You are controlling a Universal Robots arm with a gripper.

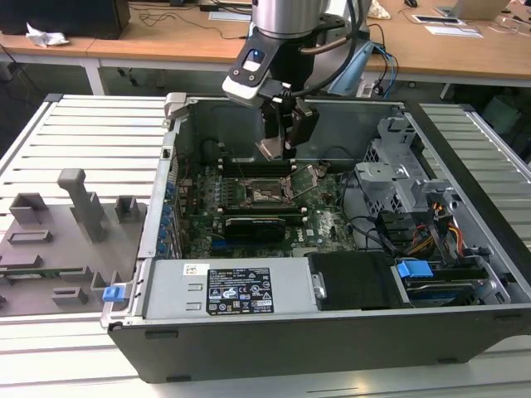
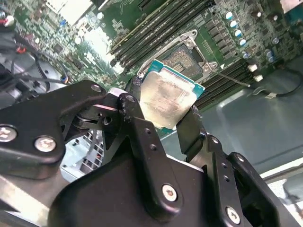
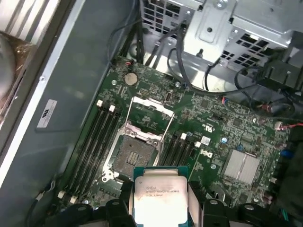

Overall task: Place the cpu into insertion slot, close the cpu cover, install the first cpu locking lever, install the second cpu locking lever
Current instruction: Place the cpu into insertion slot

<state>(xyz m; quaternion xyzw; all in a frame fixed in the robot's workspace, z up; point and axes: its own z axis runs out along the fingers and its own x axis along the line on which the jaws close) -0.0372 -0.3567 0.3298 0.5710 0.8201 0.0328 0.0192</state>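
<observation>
On the ribbed pale metal counter (image 1: 91,124) lies the open grey steel computer case (image 1: 332,340). Inside it is the matt green circuit board (image 1: 323,224), crowded with parts. We judge the task barely begun, with none of its four steps done. The black bolted metal gripper (image 2: 162,108) pinches the flat square silver-grey cpu (image 2: 166,97) by two opposite edges, clear above the board. In the first wrist view the thin silver cpu cover (image 3: 152,105), a frame plate with a square cutout, is swung open just beside the socket. In the exterior view the dark square insertion slot (image 1: 265,196), ringed in silver, sits empty at six o'clock from the gripper.
</observation>
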